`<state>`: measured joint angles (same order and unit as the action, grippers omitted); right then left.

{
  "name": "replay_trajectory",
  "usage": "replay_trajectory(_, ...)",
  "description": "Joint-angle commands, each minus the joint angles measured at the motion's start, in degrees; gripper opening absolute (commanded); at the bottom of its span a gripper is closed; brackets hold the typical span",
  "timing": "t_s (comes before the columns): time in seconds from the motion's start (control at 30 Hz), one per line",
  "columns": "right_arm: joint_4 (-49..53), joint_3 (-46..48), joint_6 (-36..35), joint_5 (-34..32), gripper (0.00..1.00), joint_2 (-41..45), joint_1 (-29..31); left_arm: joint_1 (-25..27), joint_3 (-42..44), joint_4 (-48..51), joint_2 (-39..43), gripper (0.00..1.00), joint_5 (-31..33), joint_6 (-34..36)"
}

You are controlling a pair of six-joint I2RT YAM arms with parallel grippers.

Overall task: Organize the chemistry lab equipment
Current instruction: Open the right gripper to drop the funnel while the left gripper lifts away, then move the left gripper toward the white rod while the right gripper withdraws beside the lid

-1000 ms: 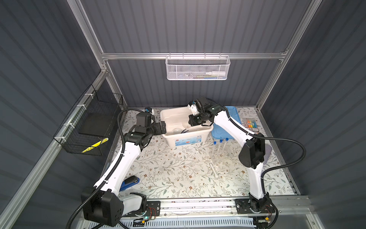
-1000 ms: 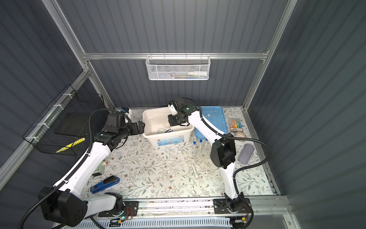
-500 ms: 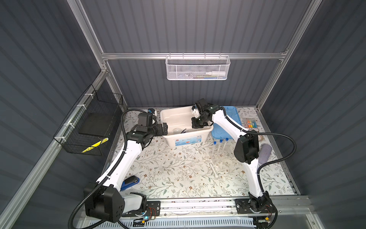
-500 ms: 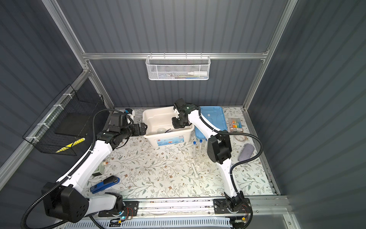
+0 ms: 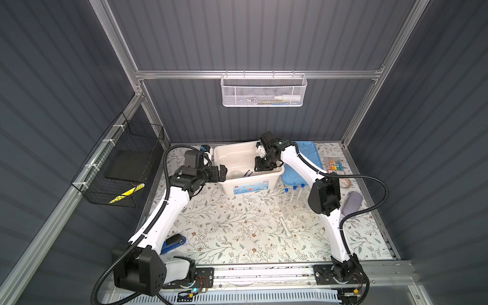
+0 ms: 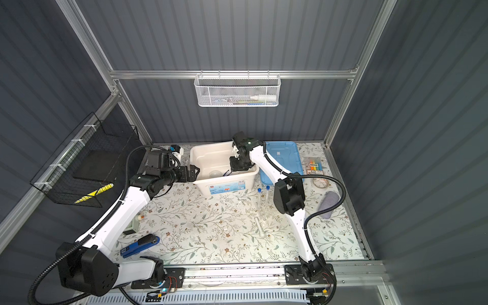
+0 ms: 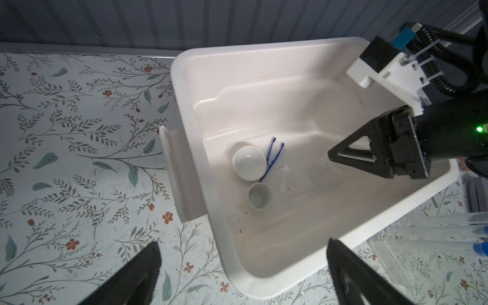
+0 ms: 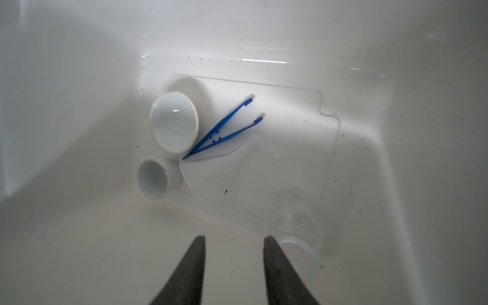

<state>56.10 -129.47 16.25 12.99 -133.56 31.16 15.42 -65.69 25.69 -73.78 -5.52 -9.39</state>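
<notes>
Inside white bin [image 7: 178, 87], right gripper [image 8: 235, 239] jaws apart, empty, near small clear glassware [image 8: 295, 216]; dark blue tweezers [image 8: 224, 129] touch white ceramic dish [image 8: 174, 122]. Left gripper [image 7: 244, 244] jaws wide apart beside bin.

Blue stapler [image 6: 140, 245]; grey cloth [image 5: 352, 203]; probably markers [image 5: 334, 167]

One white bin [image 5: 232, 155] sits by the back edge of the tabletop [image 5: 237, 224]. In it are two white dishes, a big white dish [image 7: 249, 163] and a small white dish [image 7: 259, 195], one pair of blue tweezers [image 7: 273, 158] and two clear pieces. A top view shows three test tubes [image 5: 293, 195] with blue caps and one white pestle [image 5: 285, 227]. Toward the right edge are one blue lid [image 5: 307, 155], one pack of markers [image 5: 334, 167] and one grey cloth [image 5: 352, 202]. One blue stapler [image 5: 174, 241] is near the front left corner. Two baskets hang on the walls: one white wire basket [image 5: 264, 92] and one black wire basket [image 5: 124, 163].
</notes>
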Motion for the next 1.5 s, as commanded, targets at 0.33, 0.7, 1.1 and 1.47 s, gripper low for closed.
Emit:
replay_trajectory(0.33, -9.04, 6.46, 2.36, -1.56, 0.94, 14.01, -0.83, 10.76, -1.82, 2.66, 6.04, 1.0, 6.6, -4.1)
replay_trajectory(0.7, -17.53, 18.95, 5.51, -7.15, 0.99, 27.36, -2.02, 23.3, 0.03, 5.58, 6.24, 1.0, 10.58, -11.7)
replay_trajectory(1.1, -21.3, 36.8, 4.33, -11.15, 0.99, 44.2, -4.91, 44.35, 4.97, -0.09, -0.89, 1.0, 27.27, -31.29)
replay_trajectory(1.47, -22.4, 51.94, 2.76, -10.75, 0.99, 59.21, -11.15, 55.44, 4.89, -4.08, -11.62, 0.99, 33.03, -45.19)
